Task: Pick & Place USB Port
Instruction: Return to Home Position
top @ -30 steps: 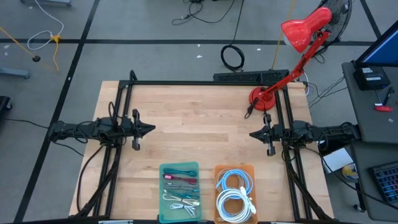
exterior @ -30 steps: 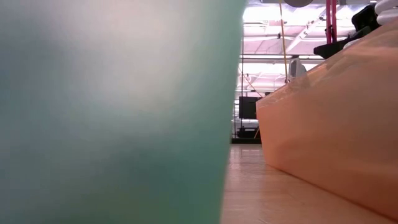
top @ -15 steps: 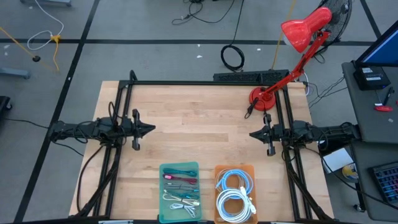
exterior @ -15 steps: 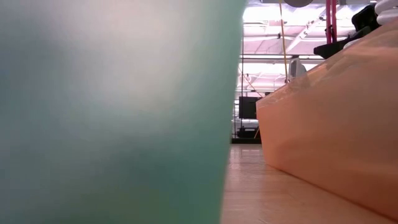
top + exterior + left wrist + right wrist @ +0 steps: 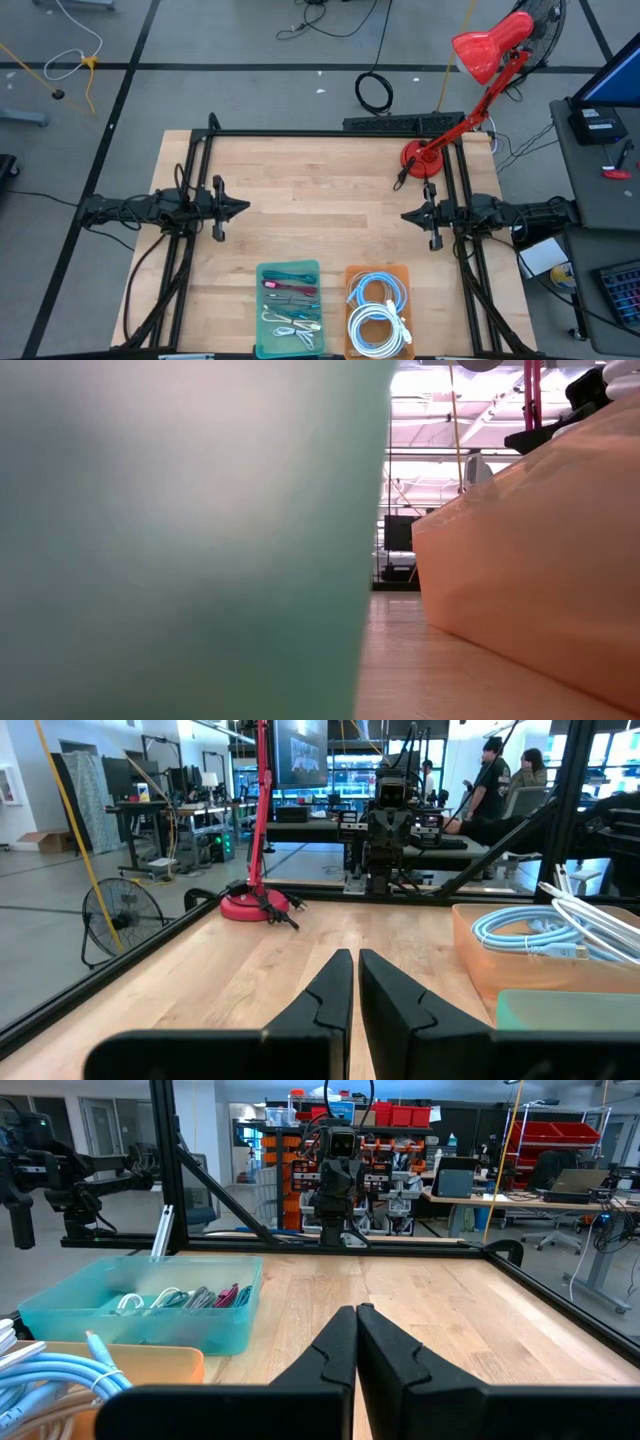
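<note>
A teal tray (image 5: 290, 307) at the table's near edge holds several short cables of different colours, also seen in the right wrist view (image 5: 150, 1297). Beside it on the right, an orange tray (image 5: 379, 310) holds coiled white and light-blue USB cables (image 5: 540, 932). My left gripper (image 5: 243, 208) hovers shut at the table's left side, pointing right. My right gripper (image 5: 405, 214) hovers shut at the right side, pointing left. Both are far from the trays and hold nothing.
A red desk lamp (image 5: 440, 150) stands on the far right corner of the table. A black frame (image 5: 330, 133) runs along the table's far and side edges. The low view is blocked by the teal tray wall (image 5: 180, 540) and the orange tray wall (image 5: 530, 590). Bare wood lies between the arms.
</note>
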